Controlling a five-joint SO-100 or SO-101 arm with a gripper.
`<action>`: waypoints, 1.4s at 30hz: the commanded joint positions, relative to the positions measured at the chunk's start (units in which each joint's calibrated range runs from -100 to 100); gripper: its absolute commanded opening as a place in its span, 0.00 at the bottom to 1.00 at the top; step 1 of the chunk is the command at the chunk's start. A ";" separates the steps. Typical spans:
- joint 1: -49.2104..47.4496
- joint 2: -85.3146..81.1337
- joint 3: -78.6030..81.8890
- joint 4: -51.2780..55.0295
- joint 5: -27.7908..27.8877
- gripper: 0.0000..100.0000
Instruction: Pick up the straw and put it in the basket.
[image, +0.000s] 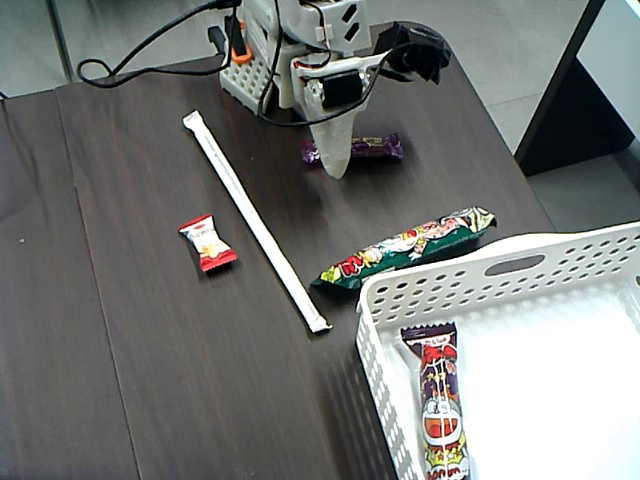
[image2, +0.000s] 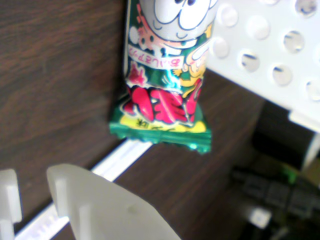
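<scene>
The straw (image: 255, 222) is a long thin white paper-wrapped stick lying diagonally on the dark wooden table, from upper left to lower right. In the wrist view a short stretch of the straw (image2: 125, 156) shows at the lower left, running behind the pale fingers (image2: 110, 210). The white perforated basket (image: 520, 268) stands at the lower right, and its holed wall (image2: 270, 55) fills the wrist view's upper right. My gripper (image: 336, 165) hangs folded near the arm's base at the top, away from the straw, its fingers slightly apart and holding nothing.
A green snack bar (image: 405, 247) lies between the straw's lower end and the basket. A purple candy (image: 368, 148) sits just behind the gripper. A small red candy (image: 208, 243) lies left of the straw. A purple snack bar (image: 440, 410) lies in the basket. Cables trail at the top.
</scene>
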 joint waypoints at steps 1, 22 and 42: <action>-1.67 -0.48 -0.79 -0.69 -0.10 0.05; -1.52 -0.48 -0.79 -0.69 -0.31 0.05; 1.12 0.35 -6.34 -8.38 -8.07 0.05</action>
